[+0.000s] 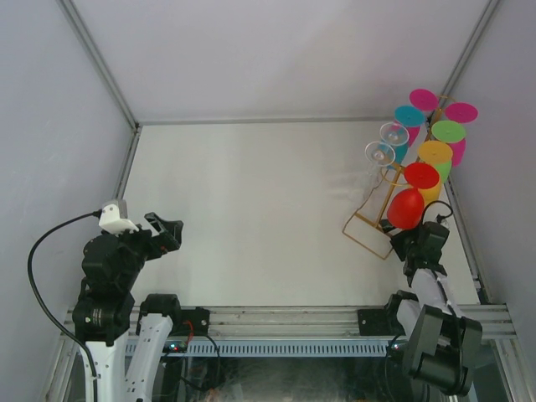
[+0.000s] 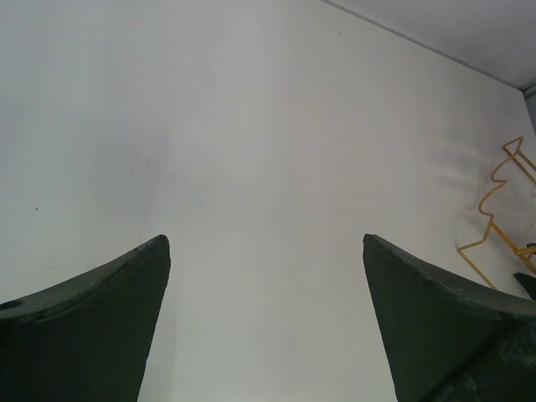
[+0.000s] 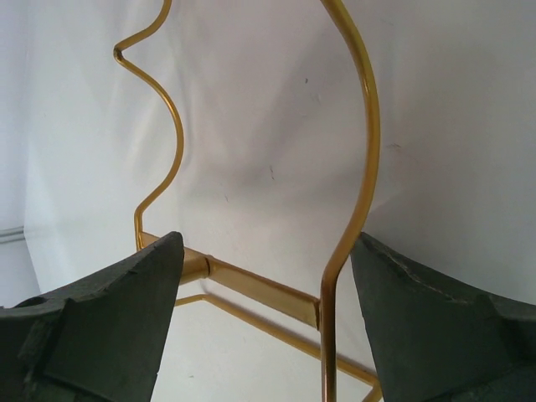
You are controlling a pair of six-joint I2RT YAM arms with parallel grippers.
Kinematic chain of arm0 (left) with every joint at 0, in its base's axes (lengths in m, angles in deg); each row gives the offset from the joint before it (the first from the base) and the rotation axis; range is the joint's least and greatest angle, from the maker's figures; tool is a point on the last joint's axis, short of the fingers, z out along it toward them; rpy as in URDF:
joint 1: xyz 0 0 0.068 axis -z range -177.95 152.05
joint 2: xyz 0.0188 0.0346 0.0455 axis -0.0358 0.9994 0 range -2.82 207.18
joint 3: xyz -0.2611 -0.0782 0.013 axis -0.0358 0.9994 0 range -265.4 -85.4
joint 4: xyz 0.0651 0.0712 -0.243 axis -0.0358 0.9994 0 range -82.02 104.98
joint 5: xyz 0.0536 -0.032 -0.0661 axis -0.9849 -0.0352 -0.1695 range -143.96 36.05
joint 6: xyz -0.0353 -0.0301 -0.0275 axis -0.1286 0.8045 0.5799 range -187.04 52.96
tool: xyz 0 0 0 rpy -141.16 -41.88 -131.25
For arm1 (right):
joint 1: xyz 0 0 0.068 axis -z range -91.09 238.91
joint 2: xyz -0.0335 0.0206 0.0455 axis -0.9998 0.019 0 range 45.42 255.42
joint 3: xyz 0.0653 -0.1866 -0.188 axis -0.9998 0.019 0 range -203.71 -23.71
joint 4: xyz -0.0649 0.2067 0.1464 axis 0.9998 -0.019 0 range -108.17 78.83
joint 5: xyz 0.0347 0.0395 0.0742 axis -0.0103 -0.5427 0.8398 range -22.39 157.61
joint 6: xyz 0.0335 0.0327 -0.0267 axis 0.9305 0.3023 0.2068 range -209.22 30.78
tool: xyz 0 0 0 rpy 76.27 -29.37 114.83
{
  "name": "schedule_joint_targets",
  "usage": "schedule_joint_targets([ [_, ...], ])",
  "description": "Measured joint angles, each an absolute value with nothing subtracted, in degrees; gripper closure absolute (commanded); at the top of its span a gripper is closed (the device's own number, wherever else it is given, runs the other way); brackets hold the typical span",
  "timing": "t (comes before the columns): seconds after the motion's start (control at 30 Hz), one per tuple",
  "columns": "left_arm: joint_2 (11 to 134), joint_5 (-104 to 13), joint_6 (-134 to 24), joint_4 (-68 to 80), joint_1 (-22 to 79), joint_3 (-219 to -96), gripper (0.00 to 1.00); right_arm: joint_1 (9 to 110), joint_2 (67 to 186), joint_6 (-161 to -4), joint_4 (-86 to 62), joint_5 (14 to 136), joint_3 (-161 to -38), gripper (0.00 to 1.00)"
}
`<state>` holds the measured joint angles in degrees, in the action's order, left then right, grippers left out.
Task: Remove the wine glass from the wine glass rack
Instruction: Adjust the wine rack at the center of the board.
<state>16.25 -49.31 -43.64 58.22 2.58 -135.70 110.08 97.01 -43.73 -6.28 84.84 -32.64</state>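
white desk at the far right: red wine glass hangs on the gold wine glass rack. right fingers spread astride its wire, seemingly lining up a grab. left fingers spread wide, parked clear.

Top cam: high at near edge, looking down over whole counter. Left wrist cam looks low across it, wine glass rack at frame's right edge; right wrist cam's v. close on that rack, shared by all 3.
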Motion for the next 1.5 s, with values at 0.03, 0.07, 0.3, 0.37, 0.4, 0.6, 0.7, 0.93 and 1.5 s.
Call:
schedule_joint_targets([
  [0.03, 16.25, -49.31, -43.62, 58.22, 2.58, -135.7, 0.0, 109.32, 97.84, -42.96, -5.13, 84.41, -32.64, 0.19],
  [0.07, 16.25, -49.31, -43.62, 58.22, 2.58, -135.7, 0.0, 108.68, 98.52, -42.42, -4.1, 84.08, -32.64, 0.19],
  [0.3, 16.25, -49.29, -43.62, 58.22, 2.58, -135.14, 0.0, 102.41, 105.32, -36.65, 4.25, 80.45, -33.12, 0.2],
  [0.37, 16.25, -49.31, -43.6, 58.24, 2.58, -134.98, 0.0, 100.29, 107.15, -35.12, 6.09, 79.25, -33.53, 0.2],
  [0.4, 16.25, -49.31, -43.6, 58.22, 2.58, -134.98, 0.0, 99.07, 108.33, -34.18, 7.2, 78.48, -33.77, 0.2],
  [0.6, 16.25, -49.33, -43.6, 58.19, 2.58, -134.98, 0.0, 93.86, 115.52, -29.72, 12.6, 75.25, -36.29, 0.2],
  [0.7, 16.25, -49.33, -43.6, 58.22, 2.58, -134.96, 0.0, 91.77, 119.83, -27.68, 15.27, 73.76, -38.23, 0.21],
  [0.93, 16.25, -49.77, -43.62, 58.26, 2.54, -134.98, 0.0, 88.53, 129.42, -24.58, 20.58, 71.16, -43.7, 0.22],
  [1.5, 16.43, -50.8, -43.68, 58.3, 2.5, -134.98, 0.0, 80.49, 142.43, -20.78, 32.91, 69.22, -49.47, 0.21],
])
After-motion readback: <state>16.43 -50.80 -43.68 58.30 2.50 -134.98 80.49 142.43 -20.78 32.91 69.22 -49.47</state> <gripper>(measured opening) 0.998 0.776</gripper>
